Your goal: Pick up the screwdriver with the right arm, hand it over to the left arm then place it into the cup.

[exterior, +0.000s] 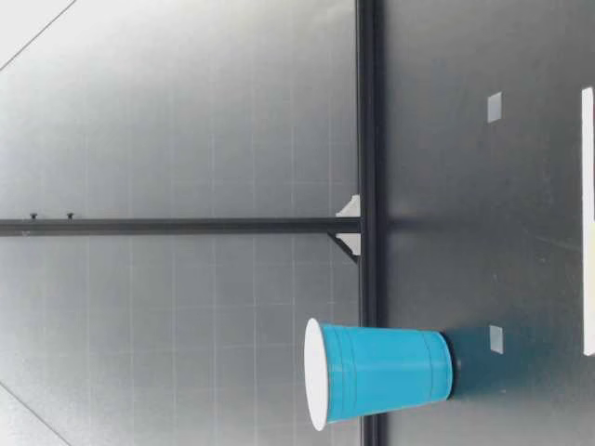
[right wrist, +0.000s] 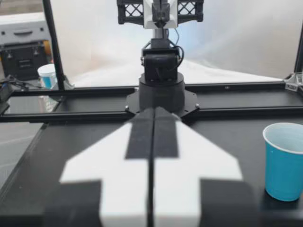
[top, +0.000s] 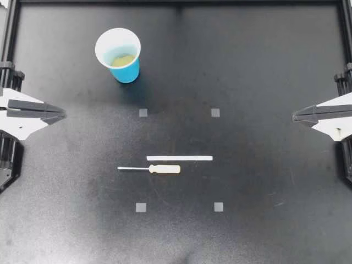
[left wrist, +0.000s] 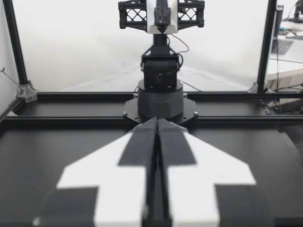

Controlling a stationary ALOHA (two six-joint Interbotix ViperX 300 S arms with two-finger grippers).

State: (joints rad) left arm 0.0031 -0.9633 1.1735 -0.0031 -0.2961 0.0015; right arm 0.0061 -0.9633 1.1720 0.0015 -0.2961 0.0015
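Note:
A small screwdriver point(top: 157, 169) with a pale yellow handle and thin metal shaft lies flat near the table's middle, shaft pointing toward my left arm's side. A blue cup point(top: 122, 58) with a white inside stands upright at the back left; it also shows as the cup point(exterior: 376, 372) in the low view and the cup point(right wrist: 284, 161) beside my right gripper's fingers in the right wrist view. My left gripper point(top: 61, 114) rests at the left edge, shut and empty. My right gripper point(top: 296, 116) rests at the right edge, shut and empty. Both are far from the screwdriver.
A white strip point(top: 179, 158) lies just behind the screwdriver. Small grey square markers point(top: 143, 113) mark a rectangle around the table's middle. A black frame rail point(top: 176, 3) borders the table. The opposite arm's base point(left wrist: 160, 101) faces each wrist camera.

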